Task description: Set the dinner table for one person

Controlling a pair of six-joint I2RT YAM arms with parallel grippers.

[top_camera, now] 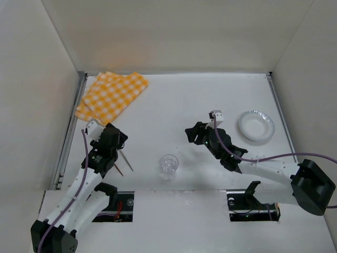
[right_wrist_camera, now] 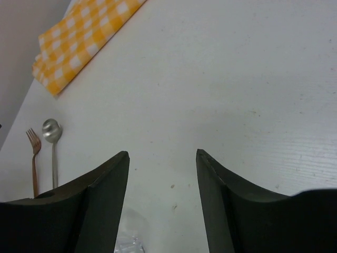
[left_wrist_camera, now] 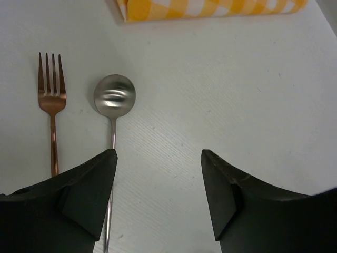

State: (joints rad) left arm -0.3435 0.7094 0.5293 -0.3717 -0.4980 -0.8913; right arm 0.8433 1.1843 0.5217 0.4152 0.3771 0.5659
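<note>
The white dinner table (top_camera: 174, 105) carries an orange-and-white checked cloth (top_camera: 112, 95) at the back left, a clear glass (top_camera: 168, 165) at the near middle and a silver-rimmed white plate (top_camera: 256, 126) at the right. A copper fork (left_wrist_camera: 52, 108) and a silver spoon (left_wrist_camera: 114, 97) lie side by side; their handles (top_camera: 126, 161) show beside my left gripper (top_camera: 115, 136). That gripper (left_wrist_camera: 159, 158) is open and empty, low over the table, with the spoon's handle under its left finger. My right gripper (top_camera: 192, 134) is open and empty (right_wrist_camera: 162, 155), just behind the glass (right_wrist_camera: 129, 245).
White walls enclose the table at the back and both sides, with metal rails (top_camera: 71, 126) along the edges. The cloth (right_wrist_camera: 79, 42), fork (right_wrist_camera: 34, 153) and spoon (right_wrist_camera: 51, 132) show far left in the right wrist view. The cloth's edge (left_wrist_camera: 210, 8) lies ahead of the left gripper.
</note>
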